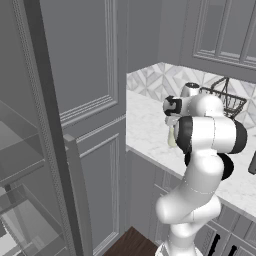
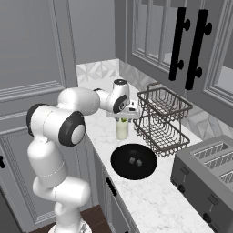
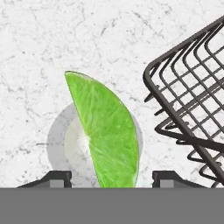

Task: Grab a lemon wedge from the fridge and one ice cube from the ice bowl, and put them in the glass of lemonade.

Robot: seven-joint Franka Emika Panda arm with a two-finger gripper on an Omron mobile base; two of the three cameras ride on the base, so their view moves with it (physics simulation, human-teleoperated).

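My gripper [image 3: 112, 177] hangs straight above the glass of lemonade [image 3: 72, 144], its two finger tips apart. A green lemon wedge [image 3: 105, 135] sits between them over the glass mouth, with a gap to each tip. In the right base view the gripper [image 2: 123, 116] is just over the glass of lemonade [image 2: 122, 129], which stands on the white marble counter [image 2: 150, 200]. In front of the glass sits the black ice bowl [image 2: 119, 169], with small ice cubes [image 2: 132, 160] in it. The fridge [image 1: 30, 175] stands open at the far left, showing clear shelves.
A two-tier dark wire basket [image 2: 164, 119] stands close to the right of the glass, against the tiled wall. A grey toaster [image 2: 209, 177] sits further along the counter. Upper cabinets with black handles [image 2: 191, 43] hang above. Tall panelled cabinets [image 1: 95, 100] stand beside the fridge.
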